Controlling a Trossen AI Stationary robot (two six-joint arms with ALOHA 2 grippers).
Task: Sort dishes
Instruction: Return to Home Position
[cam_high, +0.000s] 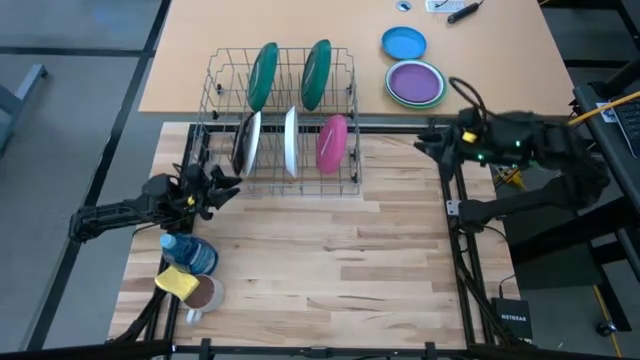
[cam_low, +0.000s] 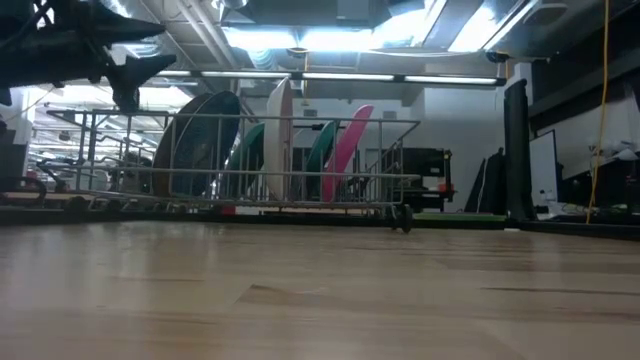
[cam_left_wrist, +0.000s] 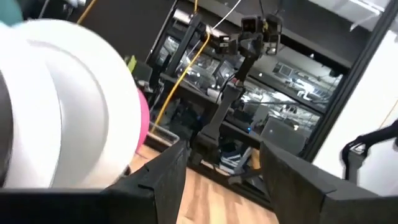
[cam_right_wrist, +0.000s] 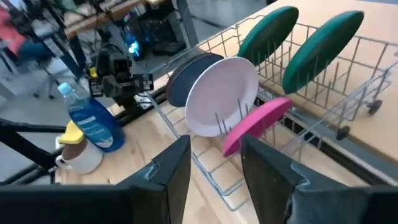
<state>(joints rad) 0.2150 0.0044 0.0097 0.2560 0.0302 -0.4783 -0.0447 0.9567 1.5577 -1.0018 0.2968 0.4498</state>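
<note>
A wire dish rack (cam_high: 285, 120) stands at the table's far middle. Two green dishes (cam_high: 263, 75) (cam_high: 316, 72) stand on edge in its back row. A dark plate (cam_high: 243, 142), two white plates (cam_high: 290, 140) and a pink plate (cam_high: 332, 143) stand on edge in its front row. My left gripper (cam_high: 228, 185) is open and empty beside the rack's near left corner; its wrist view shows the white plates (cam_left_wrist: 68, 99) close by. My right gripper (cam_high: 420, 140) is open and empty, to the right of the rack, and faces it (cam_right_wrist: 216, 162).
A small blue dish (cam_high: 403, 43) and a purple dish with a pale green rim (cam_high: 415, 83) lie flat on the tan table behind the rack's right. A blue bottle (cam_high: 190, 250), a yellow sponge (cam_high: 177, 282) and a mug (cam_high: 205, 295) stand at the near left.
</note>
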